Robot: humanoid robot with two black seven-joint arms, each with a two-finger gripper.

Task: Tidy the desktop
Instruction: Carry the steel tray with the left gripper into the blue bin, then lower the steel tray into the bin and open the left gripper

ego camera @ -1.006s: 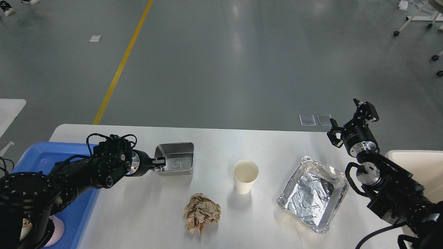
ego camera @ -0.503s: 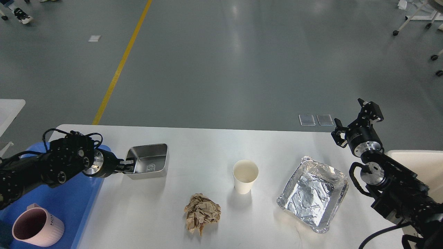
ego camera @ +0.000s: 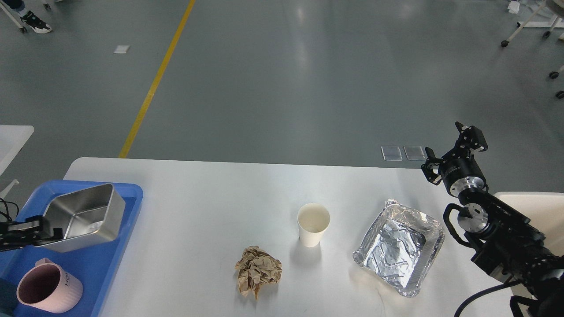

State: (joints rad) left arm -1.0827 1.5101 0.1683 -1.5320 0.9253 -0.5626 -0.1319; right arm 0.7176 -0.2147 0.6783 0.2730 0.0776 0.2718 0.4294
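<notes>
The white desktop (ego camera: pixel 211 193) fills the lower half of the head view. My left gripper (ego camera: pixel 39 230) at the far left edge is shut on the rim of a steel box (ego camera: pixel 83 216) and holds it tilted over the blue bin (ego camera: pixel 128 198). A pink mug (ego camera: pixel 48 291) stands in that bin. My right gripper (ego camera: pixel 454 149) is open and empty, raised past the desktop's far right edge. On the desktop lie a crumpled brown paper ball (ego camera: pixel 257 272), a white paper cup (ego camera: pixel 313 224) and a foil tray (ego camera: pixel 398 246).
A cream-white bin (ego camera: pixel 528 204) sits at the right edge, partly behind my right arm. Grey floor with a yellow line (ego camera: pixel 154 83) lies beyond the desktop. Another white table's corner (ego camera: pixel 13 136) shows at the far left.
My left gripper has carried the steel box leftward from the desktop to over the blue bin, and the arm has withdrawn toward the left edge. My right gripper has barely shifted.
</notes>
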